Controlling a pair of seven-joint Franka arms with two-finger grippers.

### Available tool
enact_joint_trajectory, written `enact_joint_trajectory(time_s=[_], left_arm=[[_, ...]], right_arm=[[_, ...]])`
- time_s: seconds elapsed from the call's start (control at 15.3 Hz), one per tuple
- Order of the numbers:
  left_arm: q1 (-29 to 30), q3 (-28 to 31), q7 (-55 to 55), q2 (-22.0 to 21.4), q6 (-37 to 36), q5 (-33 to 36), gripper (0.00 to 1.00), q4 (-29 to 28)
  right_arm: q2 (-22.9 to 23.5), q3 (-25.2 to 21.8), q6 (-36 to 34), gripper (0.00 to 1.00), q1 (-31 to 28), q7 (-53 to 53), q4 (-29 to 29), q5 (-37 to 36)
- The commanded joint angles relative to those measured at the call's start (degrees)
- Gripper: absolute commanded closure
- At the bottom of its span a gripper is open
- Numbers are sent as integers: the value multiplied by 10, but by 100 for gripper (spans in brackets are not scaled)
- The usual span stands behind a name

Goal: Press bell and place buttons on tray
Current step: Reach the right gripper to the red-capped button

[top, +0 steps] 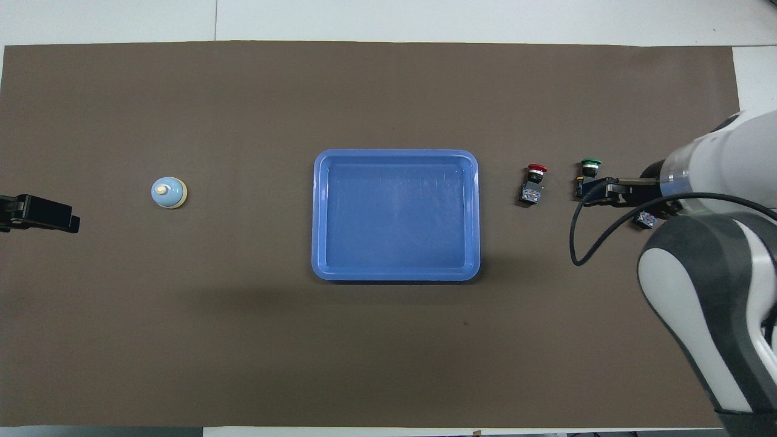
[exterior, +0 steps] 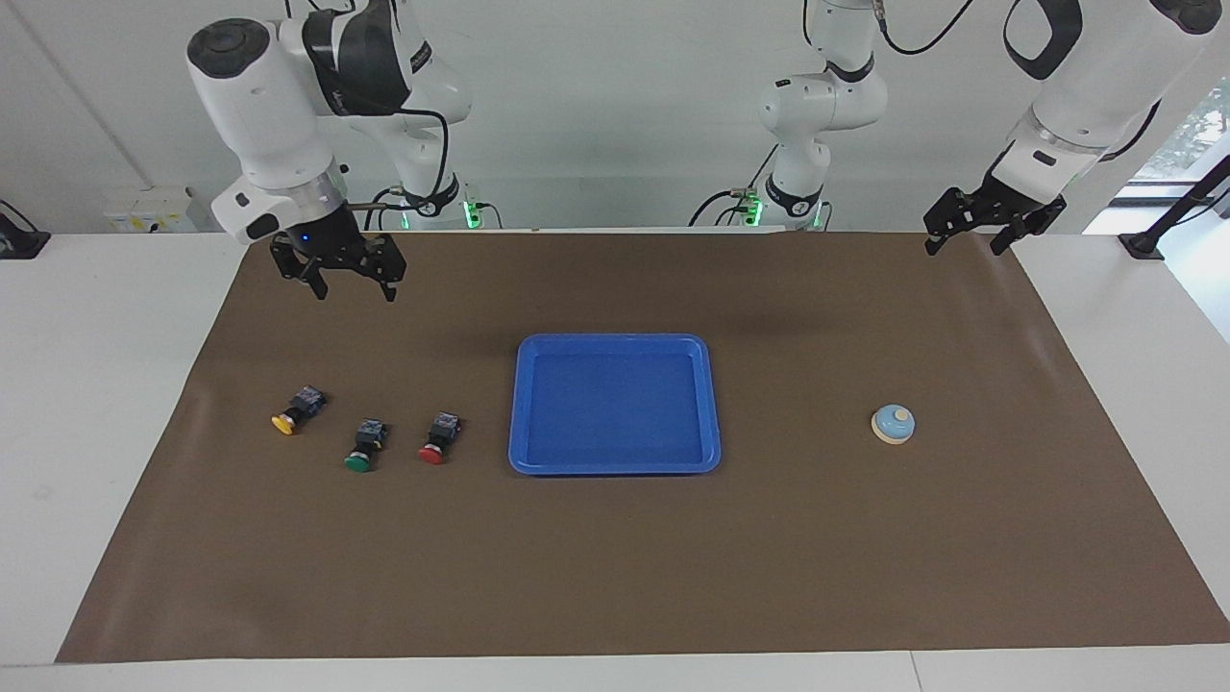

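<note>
Three buttons on mat, right fingers raised above, apart.

Bright, even light from above. Soft shadows on mat beside tray (broad, faint). Slight sheen in tray. Both views sharp.

White arms, black grippers, looping black cables.

There are three buttons: one yellow, one green and one red. There is one tray and one bell. Two arms are there, and each has one gripper, the left gripper and the right gripper.
</note>
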Motion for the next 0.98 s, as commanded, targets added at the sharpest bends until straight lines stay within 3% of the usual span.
enact_joint_trajectory(time_s=[0.0, 0.26, 0.92], left_arm=[[-5, 4, 12, 0, -9, -1, 0, 5], [-5, 4, 10, 1, -3, 0, 0, 5], [-2, 4, 8, -1, -4, -1, 0, 5]], right_arm=[[61, -1, 69, 0, 7, 35, 1, -1], [113, -1, 158, 0, 24, 67, -20, -1], [212, -1, 266, 0, 25, 76, -14, 1]])
